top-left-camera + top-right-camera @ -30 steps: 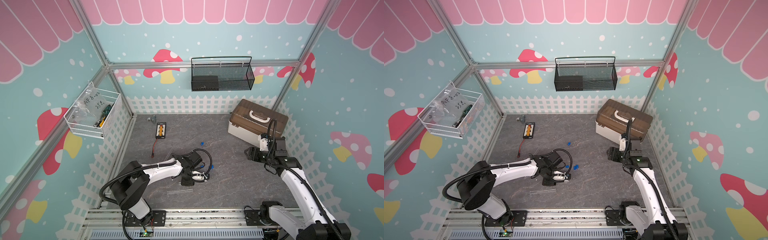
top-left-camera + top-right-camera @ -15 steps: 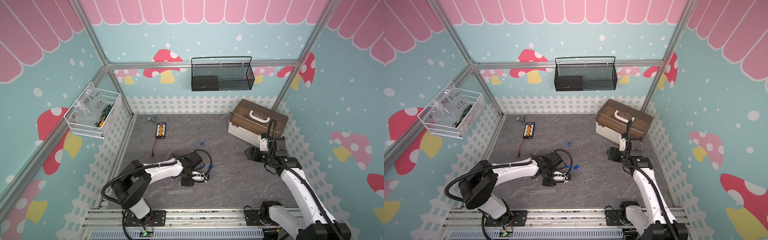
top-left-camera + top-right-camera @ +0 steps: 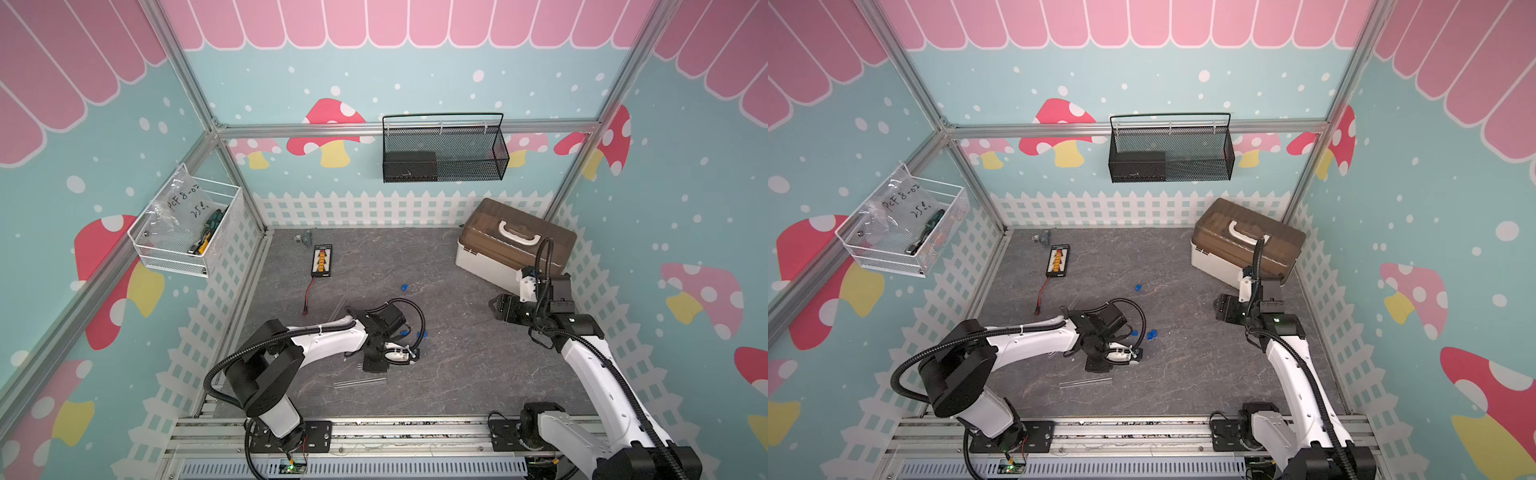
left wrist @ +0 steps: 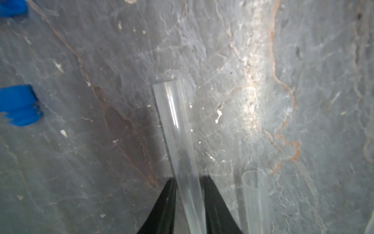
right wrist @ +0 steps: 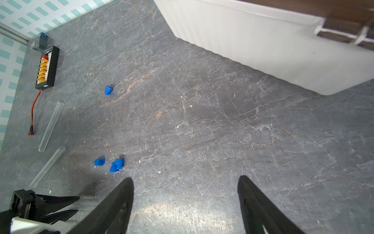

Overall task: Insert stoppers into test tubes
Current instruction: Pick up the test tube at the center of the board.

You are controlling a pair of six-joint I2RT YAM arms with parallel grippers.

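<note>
My left gripper (image 4: 188, 178) is down at the grey floor, shut on a clear test tube (image 4: 174, 121) that runs out ahead of its black fingertips (image 4: 171, 194). Another test tube (image 4: 255, 200) lies close beside it, and in both top views one (image 3: 359, 381) (image 3: 1086, 381) lies just in front of the left gripper (image 3: 413, 356). Two more test tubes (image 5: 50, 125) (image 5: 47, 166) lie further back. Blue stoppers (image 3: 422, 334) (image 5: 117, 164) cluster behind the left gripper, and one stopper (image 3: 404, 286) lies apart. My right gripper (image 5: 186, 179) (image 3: 496, 309) hovers open and empty on the right.
A brown-lidded white toolbox (image 3: 515, 245) stands at the back right. A black connector board (image 3: 322, 259) with a red wire lies at the back left. A black mesh basket (image 3: 444, 149) and a white wire basket (image 3: 187, 232) hang on the walls.
The left jaws have drawn in on the test tube. Neither arm has visibly shifted, and the right gripper stays as wide as before.
</note>
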